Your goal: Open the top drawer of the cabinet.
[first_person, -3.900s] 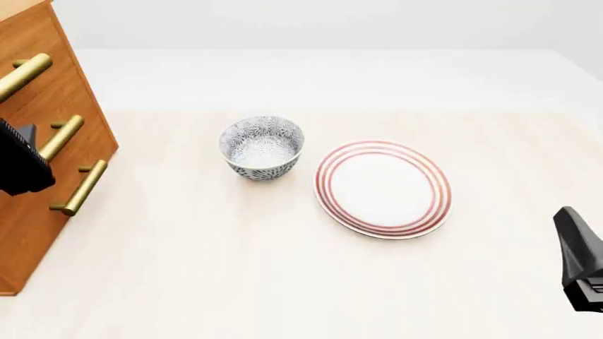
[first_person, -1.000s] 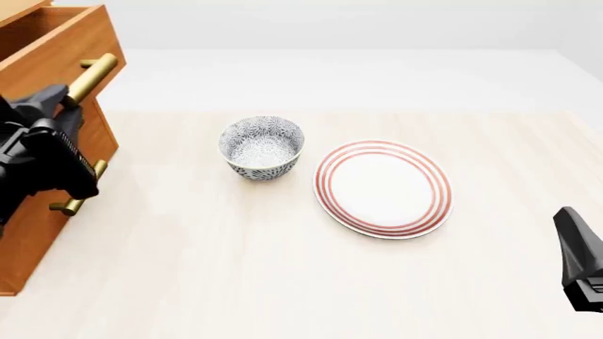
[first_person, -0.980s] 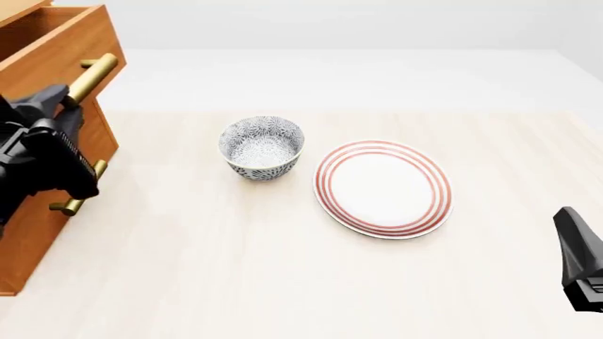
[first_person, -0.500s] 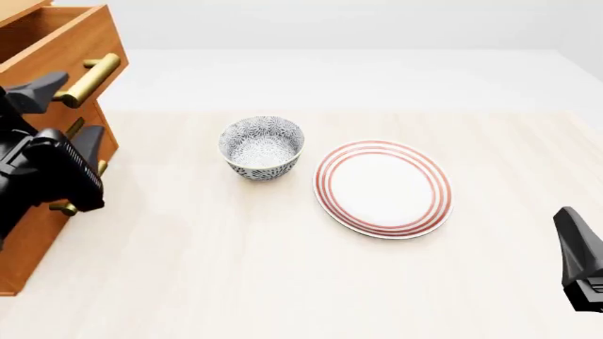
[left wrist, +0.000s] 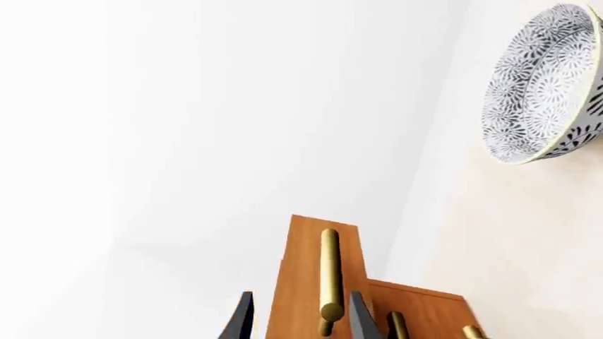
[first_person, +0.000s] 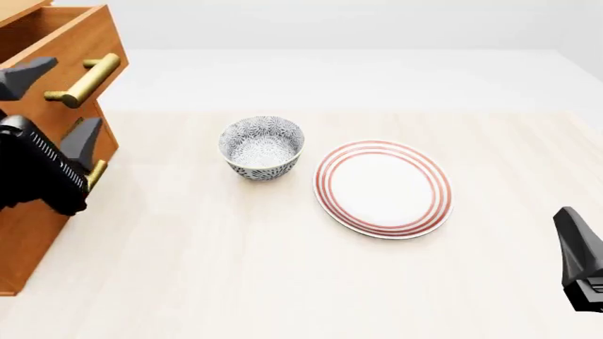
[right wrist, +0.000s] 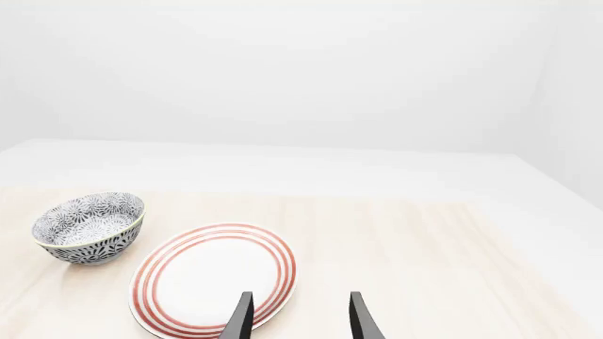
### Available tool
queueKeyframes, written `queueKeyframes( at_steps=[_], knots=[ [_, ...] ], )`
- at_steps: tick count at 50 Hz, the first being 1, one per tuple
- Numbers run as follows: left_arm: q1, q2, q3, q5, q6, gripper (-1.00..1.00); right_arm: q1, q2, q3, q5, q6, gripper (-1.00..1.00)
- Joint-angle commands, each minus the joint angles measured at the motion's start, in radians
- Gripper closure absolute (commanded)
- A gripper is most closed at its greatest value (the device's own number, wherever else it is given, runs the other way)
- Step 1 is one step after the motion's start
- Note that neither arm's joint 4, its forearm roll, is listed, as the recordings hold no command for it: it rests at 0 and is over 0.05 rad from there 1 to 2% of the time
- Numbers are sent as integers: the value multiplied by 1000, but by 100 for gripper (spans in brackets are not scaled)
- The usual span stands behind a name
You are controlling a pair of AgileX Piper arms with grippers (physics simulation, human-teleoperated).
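The cabinet (first_person: 28, 233) stands at the table's left edge. Its top drawer (first_person: 56, 42) is pulled out toward the bowl, and its brass handle (first_person: 85, 79) points out and down. My left gripper (first_person: 52, 109) is open, with one finger above the handle's near end and one below, and touches neither. In the left wrist view the handle (left wrist: 328, 279) lies between the open fingertips (left wrist: 360, 318) on the drawer front (left wrist: 301, 282). My right gripper (right wrist: 299, 318) is open and empty at the front right of the table (first_person: 580, 258).
A patterned blue-white bowl (first_person: 262, 147) stands mid-table, with a red-ringed white plate (first_person: 383, 188) to its right. Both also show in the right wrist view, bowl (right wrist: 90, 226) and plate (right wrist: 215, 279). The lower handles (first_person: 94, 174) are mostly hidden behind my left gripper.
The top drawer has been pulled out from shut. Over the last second my left gripper let go of the handle, opened wide and backed off toward the near left. The right arm has not moved.
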Motion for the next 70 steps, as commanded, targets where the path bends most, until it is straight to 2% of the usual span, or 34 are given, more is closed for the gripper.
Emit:
queueKeyframes(
  at_steps=[1,8,11,16,23,26,31,36,37,41,42,43,46,50,52,55,57,58,60,61,62,64,67,70],
  knots=[
    [-9,-134,-105,278,-155,-100,0,0,0,0,0,-100],
    [-29,-158,-184,432,-286,-100,0,0,0,0,0,-100],
    [-45,-169,-272,550,-412,-100,0,0,0,0,0,-100],
    [-30,-174,-318,620,-487,-100,0,0,0,0,0,-100],
    [-23,-141,-415,741,-639,-100,0,0,0,0,0,-100],
    [2,-140,-438,786,-674,-100,0,0,0,0,0,-100],
    [-11,-112,-515,857,-770,-100,0,0,0,0,0,-100],
    [-10,-94,-579,922,-848,-100,0,0,0,0,0,-100],
    [-39,-84,-592,921,-865,-100,0,0,0,0,0,-100],
    [-9,-90,-594,944,-875,-100,0,0,0,0,0,-100],
    [-36,-76,-622,959,-928,-100,0,0,0,0,0,-100],
    [-35,-78,-630,968,-942,-100,0,0,0,0,0,-100],
    [-15,-91,-637,996,-937,-100,0,0,0,0,0,-100],
    [-23,-56,-683,1051,-1018,-100,0,0,0,0,0,-100],
    [-22,-65,-691,1060,-1011,-100,0,0,0,0,0,-100],
    [-32,-55,-713,1084,-1042,-100,0,0,0,0,0,-100],
    [-27,-43,-739,1115,-1084,-100,0,0,0,0,0,-100],
    [-52,-32,-755,1121,-1112,-100,0,0,0,0,0,-100],
    [-26,-37,-766,1149,-1121,-100,0,0,0,0,0,-100],
    [-36,-29,-784,1167,-1158,-100,0,0,0,0,0,-100],
    [-82,-13,-800,1164,-1203,-100,0,0,0,0,0,-100],
    [-42,-10,-797,1183,-1202,-100,0,0,0,0,0,-100],
    [-34,-6,-800,1200,-1216,-100,0,0,0,0,0,-100],
    [-49,4,-820,1227,-1281,-100,0,0,0,0,0,-100]
  ],
)
